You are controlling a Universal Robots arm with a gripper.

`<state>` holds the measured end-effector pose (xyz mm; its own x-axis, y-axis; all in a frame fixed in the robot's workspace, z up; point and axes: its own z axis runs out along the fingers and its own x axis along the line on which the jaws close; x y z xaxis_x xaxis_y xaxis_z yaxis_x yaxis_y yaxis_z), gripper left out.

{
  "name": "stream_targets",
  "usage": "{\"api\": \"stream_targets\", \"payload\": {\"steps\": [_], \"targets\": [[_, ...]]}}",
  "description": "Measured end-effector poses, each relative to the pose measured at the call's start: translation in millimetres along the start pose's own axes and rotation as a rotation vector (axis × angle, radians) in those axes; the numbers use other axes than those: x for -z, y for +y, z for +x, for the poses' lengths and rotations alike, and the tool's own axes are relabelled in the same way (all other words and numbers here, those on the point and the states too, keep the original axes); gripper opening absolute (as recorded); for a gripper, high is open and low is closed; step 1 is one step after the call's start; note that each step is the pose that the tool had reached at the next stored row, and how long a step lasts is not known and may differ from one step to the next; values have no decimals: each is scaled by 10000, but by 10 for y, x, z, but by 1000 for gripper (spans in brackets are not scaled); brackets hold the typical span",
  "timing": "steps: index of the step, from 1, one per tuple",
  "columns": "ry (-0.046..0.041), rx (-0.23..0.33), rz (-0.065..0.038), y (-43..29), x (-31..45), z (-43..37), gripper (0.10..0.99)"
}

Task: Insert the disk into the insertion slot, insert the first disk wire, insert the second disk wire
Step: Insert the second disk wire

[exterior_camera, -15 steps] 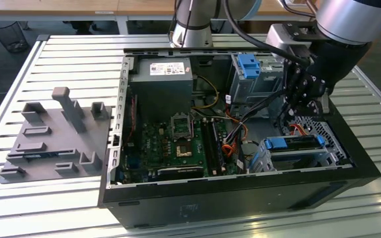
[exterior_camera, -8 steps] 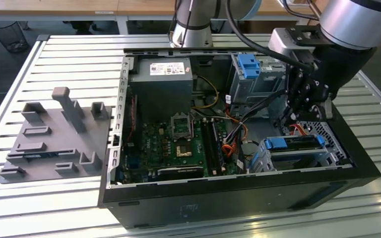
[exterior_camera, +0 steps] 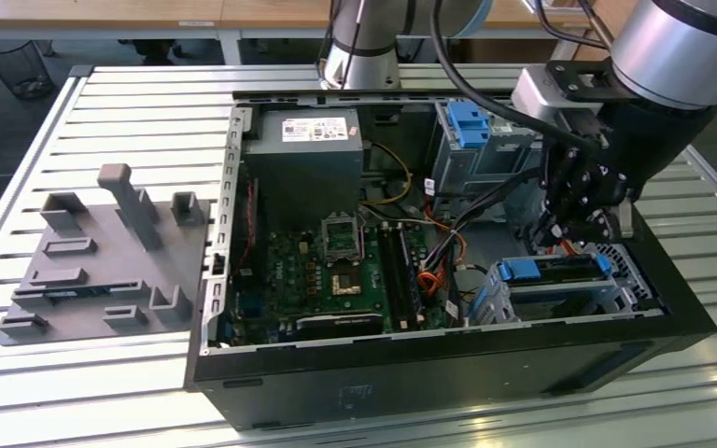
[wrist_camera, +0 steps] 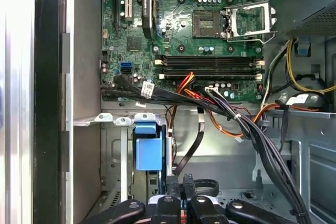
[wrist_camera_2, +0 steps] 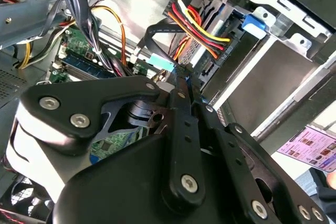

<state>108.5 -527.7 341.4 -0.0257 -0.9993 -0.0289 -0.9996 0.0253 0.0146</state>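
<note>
The disk (exterior_camera: 555, 269), in its blue carrier, lies inside the insertion slot (exterior_camera: 620, 291), a small metal cage at the exterior view's right inside the open computer case. The carrier's blue tab (wrist_camera_2: 256, 23) (wrist_camera: 148, 148) appears in both wrist views. A red, yellow and orange disk wire (wrist_camera_2: 197, 27) runs to the disk's end. My gripper (exterior_camera: 579, 233) (wrist_camera_2: 177, 72) (wrist_camera: 180, 199) hangs just above that end. Its fingers are shut on the plug of a flat black disk wire (wrist_camera: 193, 148) (wrist_camera_2: 157, 31).
The motherboard (exterior_camera: 333, 271) covers the case floor, with the power supply (exterior_camera: 302, 159) behind it. A taller bay with a blue latch (exterior_camera: 470, 126) stands at the back. A thick black cable bundle (wrist_camera: 268, 145) crosses beside my fingers. A grey fixture (exterior_camera: 97, 252) sits left of the case.
</note>
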Motion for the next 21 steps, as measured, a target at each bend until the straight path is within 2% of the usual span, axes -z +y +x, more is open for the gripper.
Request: {"api": "stream_targets", "payload": {"steps": [4, 12, 21], "targets": [[-34, 0, -2, -9, -8, 40, 149], [-50, 0, -2, -14, -14, 141, 149], [-49, 1, -2, -39, -32, 158, 149]]}}
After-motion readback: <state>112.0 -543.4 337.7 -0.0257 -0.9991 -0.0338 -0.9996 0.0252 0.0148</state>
